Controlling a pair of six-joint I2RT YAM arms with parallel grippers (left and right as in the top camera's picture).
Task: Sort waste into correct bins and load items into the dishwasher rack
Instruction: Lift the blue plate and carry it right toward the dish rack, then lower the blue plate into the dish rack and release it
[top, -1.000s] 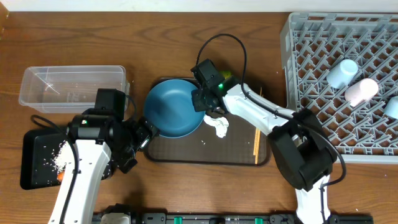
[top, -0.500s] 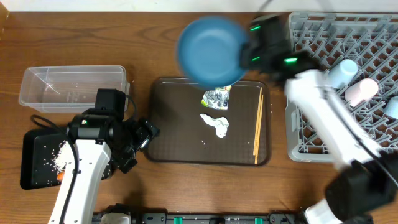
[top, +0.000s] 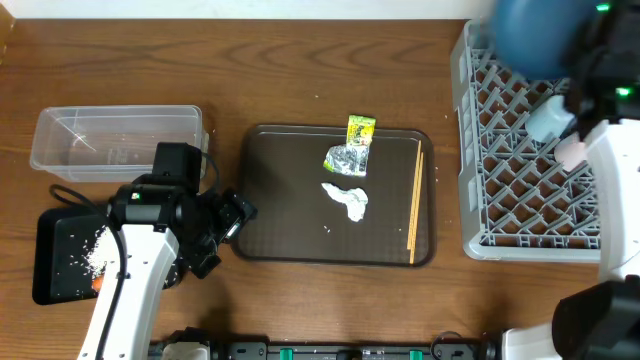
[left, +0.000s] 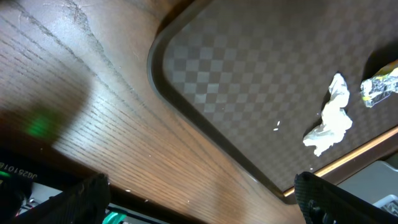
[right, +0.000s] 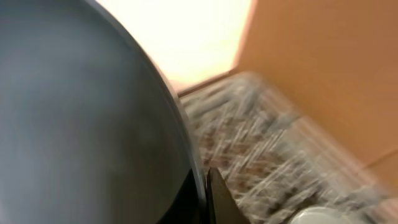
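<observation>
The round dark-blue plate (top: 535, 35) hangs in the air over the far left corner of the grey dishwasher rack (top: 520, 190). My right gripper (top: 582, 48) is shut on its rim. The right wrist view, blurred, shows the plate (right: 81, 124) pinched between the fingers (right: 217, 199), with the rack (right: 261, 143) below. On the brown tray (top: 280, 200) lie a yellow-green wrapper (top: 360, 127), silver foil (top: 347, 158), white tissue (top: 347, 200) and chopsticks (top: 413, 205). My left gripper (top: 238, 222) stands open and empty by the tray's left edge (left: 161, 74).
A clear tub (top: 115, 140) sits at the far left. In front of it a black tray (top: 55, 235) holds rice (top: 98, 250) and a carrot (top: 97, 283). Two cups (top: 548, 122) (top: 575, 150) stand in the rack under my right arm.
My right arm has lifted the plate off the brown tray and swung it up and right, over the rack. The wrapper now shows. The left arm has not moved.
</observation>
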